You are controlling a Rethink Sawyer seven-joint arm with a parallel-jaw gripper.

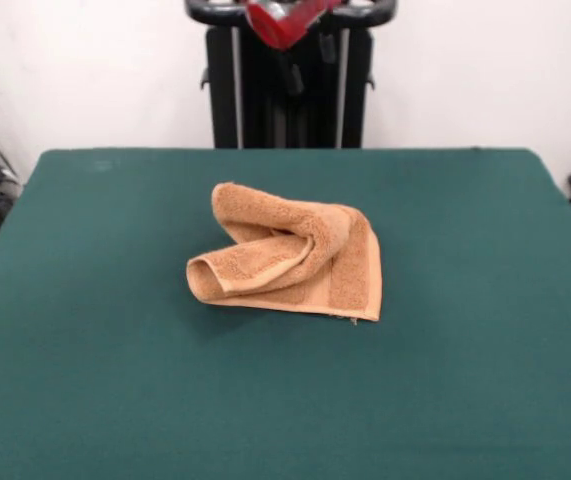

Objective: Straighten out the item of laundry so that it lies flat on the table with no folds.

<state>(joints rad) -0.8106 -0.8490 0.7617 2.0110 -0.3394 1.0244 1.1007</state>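
One orange-tan towel (290, 262) lies near the middle of the dark green surface (85, 380), a little toward the far side, with bare cloth all around it. It is not flat: the left part is rolled over on itself, forming a rounded loop whose open end faces the camera's left, and a second fold rises behind it and curves toward the far left corner of the bundle. The right part lies lower, ending in a straight woven band that runs down to a near-right corner, where a tiny pale speck, possibly a tag, shows at the edge. The near edge rests straight along the surface. At the top of the front view, the black pedestal (290, 90) stands behind the far edge, and a red part of the arm (283, 20) shows above it. The jaws cannot be made out there, so whether they are parted or closed cannot be told, and nothing touches the towel.
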